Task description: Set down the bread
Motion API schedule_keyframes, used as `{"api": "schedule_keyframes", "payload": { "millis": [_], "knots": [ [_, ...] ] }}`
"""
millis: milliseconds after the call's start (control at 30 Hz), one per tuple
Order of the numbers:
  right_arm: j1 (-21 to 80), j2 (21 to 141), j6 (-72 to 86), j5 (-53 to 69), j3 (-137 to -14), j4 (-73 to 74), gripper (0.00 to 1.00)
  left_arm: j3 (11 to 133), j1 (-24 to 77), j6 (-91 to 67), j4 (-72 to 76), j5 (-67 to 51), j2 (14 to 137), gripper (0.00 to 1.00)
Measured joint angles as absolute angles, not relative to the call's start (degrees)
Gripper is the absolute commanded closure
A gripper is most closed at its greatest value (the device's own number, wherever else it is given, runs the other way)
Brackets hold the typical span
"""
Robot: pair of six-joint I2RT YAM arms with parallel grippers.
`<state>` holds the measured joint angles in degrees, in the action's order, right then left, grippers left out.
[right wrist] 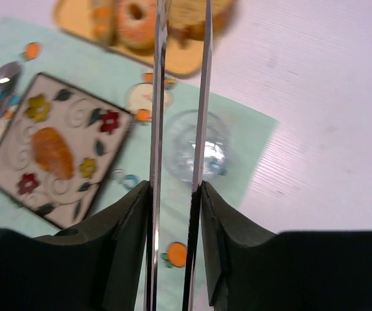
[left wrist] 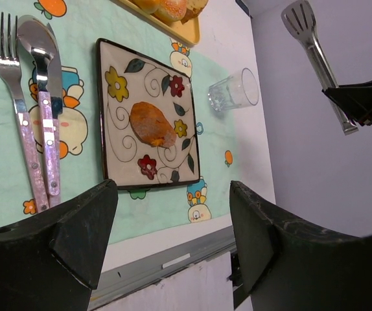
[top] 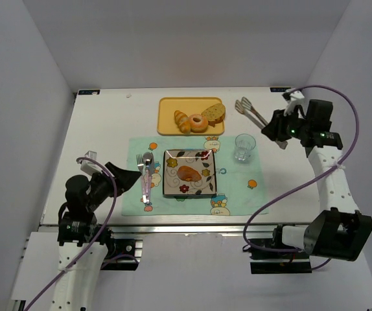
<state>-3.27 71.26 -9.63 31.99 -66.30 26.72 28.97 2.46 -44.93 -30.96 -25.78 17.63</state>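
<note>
The bread (top: 188,173), a small orange-brown roll, lies in the middle of the square flowered plate (top: 202,186). It also shows in the left wrist view (left wrist: 152,124) and the right wrist view (right wrist: 52,151). My right gripper (top: 275,127) is shut on metal tongs (top: 254,113), held above the table at the back right, beyond the glass. In the right wrist view the fingers (right wrist: 124,227) press the two tong blades (right wrist: 155,97), which are empty and slightly apart. My left gripper (top: 129,175) is open and empty at the plate's left, near the table's front edge (left wrist: 173,214).
A yellow tray (top: 166,107) at the back holds a croissant (top: 182,121), a doughnut (top: 197,122) and a bread slice (top: 214,114). A clear glass (top: 244,147) stands right of the plate. A fork (left wrist: 11,97) and spoon (left wrist: 40,84) lie left of it on the green placemat (top: 238,188).
</note>
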Motion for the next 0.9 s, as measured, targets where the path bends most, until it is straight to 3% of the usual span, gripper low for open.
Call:
{"api": "schedule_keyframes", "payload": {
  "millis": [300, 567, 900],
  "knots": [
    [-17.76, 76.84, -11.25, 28.29, -60.45, 23.75, 0.62, 28.84, 2.46, -44.93, -29.47, -26.17, 18.94, 0.20],
    [-19.97, 85.06, -13.15, 24.03, -53.28, 20.05, 0.60, 27.57, 2.46, -45.04, -27.07, -26.92, 20.99, 0.20],
    [-19.86, 90.78, -18.13, 18.50, -46.96, 15.07, 0.37, 27.03, 2.46, -45.08, -24.91, -27.64, 22.46, 0.20]
  ]
}}
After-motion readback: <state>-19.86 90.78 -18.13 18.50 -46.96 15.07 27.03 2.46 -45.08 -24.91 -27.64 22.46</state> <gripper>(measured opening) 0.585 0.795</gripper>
